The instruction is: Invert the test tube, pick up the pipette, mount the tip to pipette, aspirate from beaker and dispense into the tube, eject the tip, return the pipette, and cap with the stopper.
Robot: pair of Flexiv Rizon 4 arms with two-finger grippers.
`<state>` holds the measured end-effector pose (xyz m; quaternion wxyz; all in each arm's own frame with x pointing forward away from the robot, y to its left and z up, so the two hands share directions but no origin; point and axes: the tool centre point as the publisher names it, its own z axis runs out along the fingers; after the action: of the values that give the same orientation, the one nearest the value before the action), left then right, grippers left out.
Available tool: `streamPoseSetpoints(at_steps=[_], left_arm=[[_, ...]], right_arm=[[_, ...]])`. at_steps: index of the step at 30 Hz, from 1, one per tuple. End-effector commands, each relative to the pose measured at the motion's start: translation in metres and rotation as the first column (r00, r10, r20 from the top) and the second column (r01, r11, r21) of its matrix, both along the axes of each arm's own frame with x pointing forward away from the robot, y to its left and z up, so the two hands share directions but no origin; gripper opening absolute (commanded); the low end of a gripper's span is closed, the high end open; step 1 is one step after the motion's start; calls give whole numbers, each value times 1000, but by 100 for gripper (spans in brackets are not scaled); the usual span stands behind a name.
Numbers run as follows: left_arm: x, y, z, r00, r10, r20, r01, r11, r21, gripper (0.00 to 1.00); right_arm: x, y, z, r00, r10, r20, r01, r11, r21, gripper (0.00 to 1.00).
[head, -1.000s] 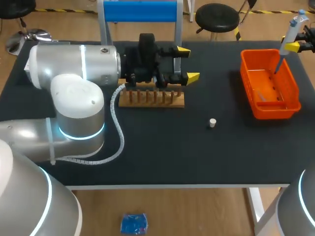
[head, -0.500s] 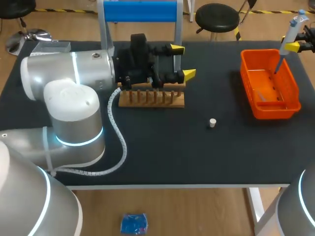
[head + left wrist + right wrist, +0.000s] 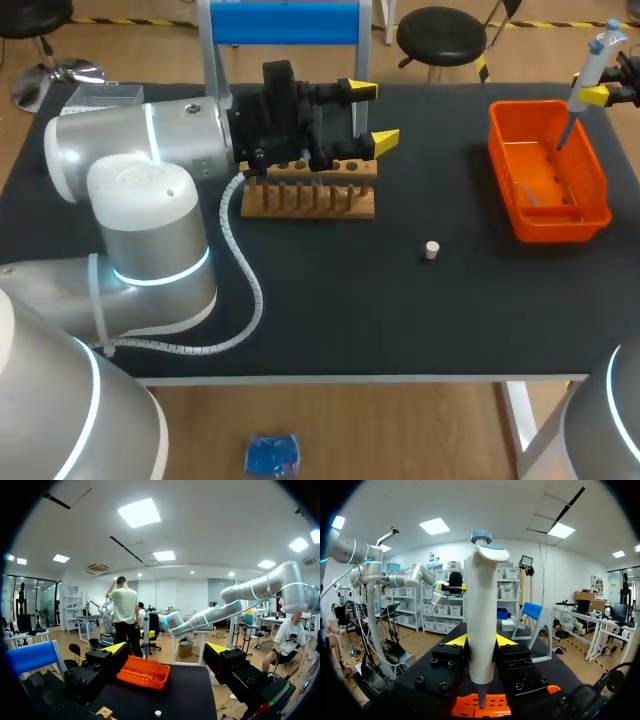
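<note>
1. The table (image 3: 330,310) has a black top, and every item below stands on or hangs over it.
2. The left arm (image 3: 150,230) lies across the table's left part. The left gripper (image 3: 372,116) hangs above the far end of the wooden rack (image 3: 310,197), its fingers spread wide with nothing between them.
3. The orange bin (image 3: 548,170) sits at the right of the table. It looks thin-walled and light, so a knock would probably slide it.
4. The wooden rack shows a row of holes. No test tube can be made out in any view.
5. The pipette (image 3: 482,625) is upright, clamped across its white body by the right gripper (image 3: 481,640). It hangs over the bin's far right corner with its thin shaft pointing down.
   - It is probably rigid, light, smooth plastic that can twist in the grip.
   - Hold it on the thick body, never on the shaft or the blue plunger.
6. The stopper (image 3: 431,250) is small and pale and stands free between rack and bin. It is probably light and quick to roll, so pinch it by its sides with a narrow opening.
7. No label or writing is legible.
</note>
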<state>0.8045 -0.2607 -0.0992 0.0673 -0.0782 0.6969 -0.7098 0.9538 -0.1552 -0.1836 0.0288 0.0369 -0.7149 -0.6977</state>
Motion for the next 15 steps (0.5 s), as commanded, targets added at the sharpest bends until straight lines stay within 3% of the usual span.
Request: streamPoseSetpoints(at_steps=[1,15], left_arm=[[1,1,-1,1000,-5,3,5,1000,-13,100],[-2,-1,-3,999,1,-44,2,997,71,100]], right_arm=[[1,-2,1,1000,6,0,-6,1000,-3,0],[1,-2,1,1000,6,0,-6,1000,-3,0]])
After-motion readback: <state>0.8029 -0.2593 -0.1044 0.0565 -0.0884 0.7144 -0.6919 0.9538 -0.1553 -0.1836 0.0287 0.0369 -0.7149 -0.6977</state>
